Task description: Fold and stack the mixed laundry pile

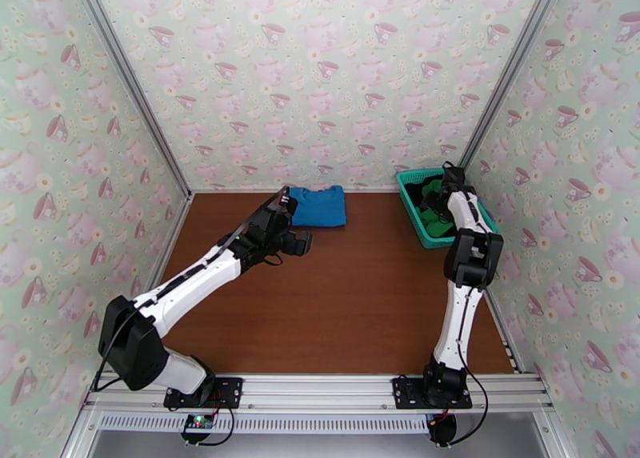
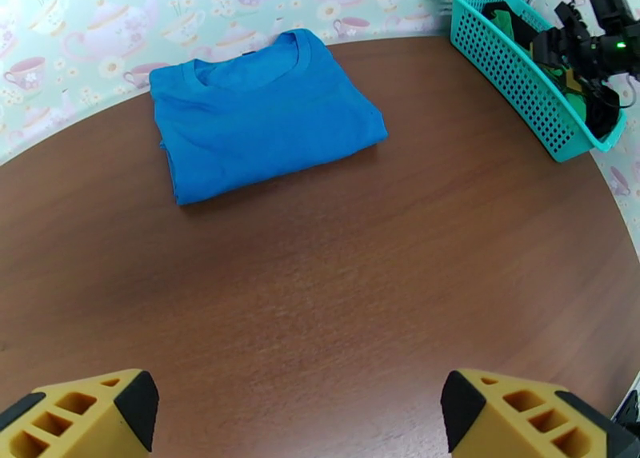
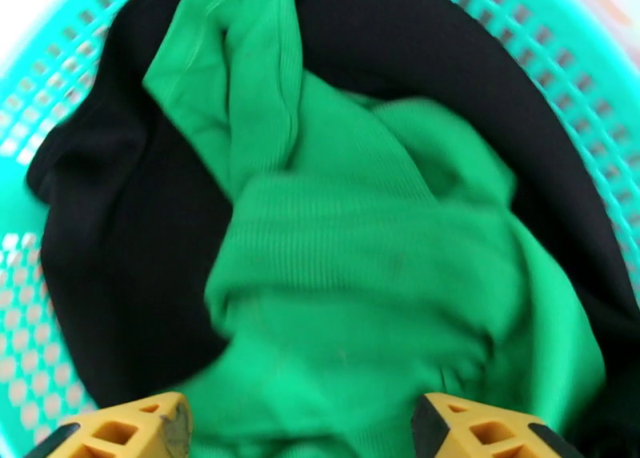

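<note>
A bright blue shirt lies folded flat on the brown table near the back wall; the left wrist view shows it with its collar toward the wall. My left gripper hovers just in front of it, wide open, with bare table between its yellow fingertips. A bright green garment lies crumpled on top of a black garment inside the teal basket. My right gripper hangs open just above the green cloth, inside the basket.
The basket stands in the back right corner against the patterned wall, with the right arm reaching into it. Patterned walls enclose the table on three sides. Bare brown table stretches between the arms' bases and the shirt.
</note>
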